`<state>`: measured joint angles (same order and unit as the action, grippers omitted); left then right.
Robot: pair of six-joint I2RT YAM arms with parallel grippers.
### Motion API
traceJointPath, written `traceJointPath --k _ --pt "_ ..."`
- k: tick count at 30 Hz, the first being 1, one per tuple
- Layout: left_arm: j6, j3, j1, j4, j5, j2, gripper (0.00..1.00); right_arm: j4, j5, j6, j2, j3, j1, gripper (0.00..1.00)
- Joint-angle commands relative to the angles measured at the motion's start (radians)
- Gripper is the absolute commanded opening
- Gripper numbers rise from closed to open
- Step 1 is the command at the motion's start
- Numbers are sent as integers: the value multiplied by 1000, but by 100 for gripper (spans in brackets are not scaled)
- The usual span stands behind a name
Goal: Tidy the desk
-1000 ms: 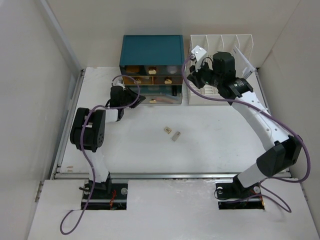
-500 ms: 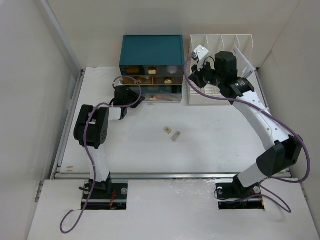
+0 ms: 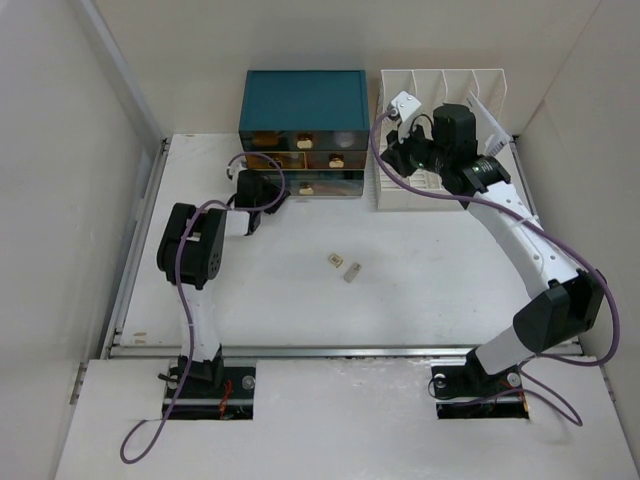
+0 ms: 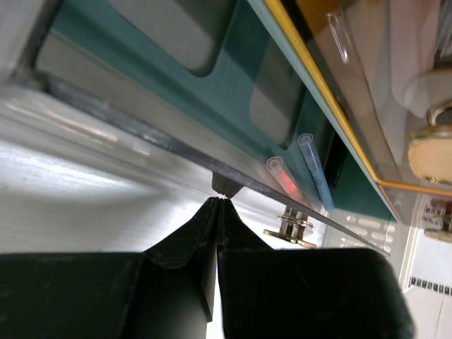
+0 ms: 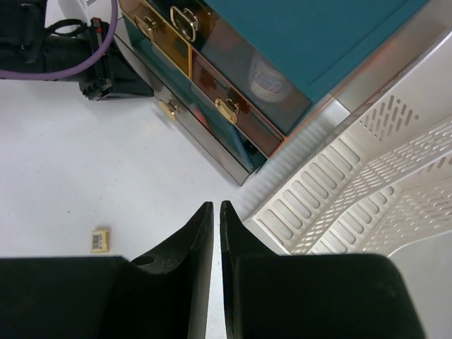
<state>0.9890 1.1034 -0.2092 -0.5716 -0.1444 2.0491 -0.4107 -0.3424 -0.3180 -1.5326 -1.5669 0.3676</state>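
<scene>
The desk lies white and flat under everything and fills the middle of the overhead view. Its metal rail runs along the near edge, just ahead of my arm bases.

On the left, my left gripper is closed, its fingertips pressed together with nothing between them. The tips sit right at the lower front edge of the teal drawer box, which stands at the far side of the desk. I cannot tell whether they touch it.

Through the clear front of the bottom drawer I see two thin tubes lying side by side, a red-tipped tube and a pale blue tube. A gold handle sticks out of that drawer front. Above it are three tinted upper drawers, each with its own gold handle. In the right part of the wide top drawer there is a pale round shape, too blurred to name.

Out on the bare middle of the desk lie a small tan piece and a second small piece, near each other.

Further right, my right gripper is also closed and holds nothing. It hangs above the desk in front of the spot where the drawer box meets the white file rack. The rack stands just beside the box's right side, with slotted walls and upright dividers.
</scene>
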Motion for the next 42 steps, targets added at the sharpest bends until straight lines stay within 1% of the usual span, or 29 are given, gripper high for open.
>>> traceJointPath --k 1,4,9,11,12,16,28,42 --pt "23 62 -9 -36 63 -1 0 41 -26 8 23 -4 -2 14" --pt "45 62 -18 -36 92 10 0 41 -35 8 23 -4 -2 14" --pt "88 18 -18 -132 103 19 0 41 -35 8 14 -4 -2 14" --pt "114 18 -18 -142 114 19 0 41 -35 -1 14 -4 -2 14" --pt "129 -5 -18 -183 114 19 0 41 -35 -1 14 -4 -2 14" --pt "172 -31 -27 -226 163 19 0 32 -35 -1 5 -4 -2 14" --pt "194 -11 -27 -246 203 49 0 32 -35 -1 5 -4 -12 14" --pt "194 62 -27 -255 212 89 0 32 -44 -10 -4 -4 -21 14"
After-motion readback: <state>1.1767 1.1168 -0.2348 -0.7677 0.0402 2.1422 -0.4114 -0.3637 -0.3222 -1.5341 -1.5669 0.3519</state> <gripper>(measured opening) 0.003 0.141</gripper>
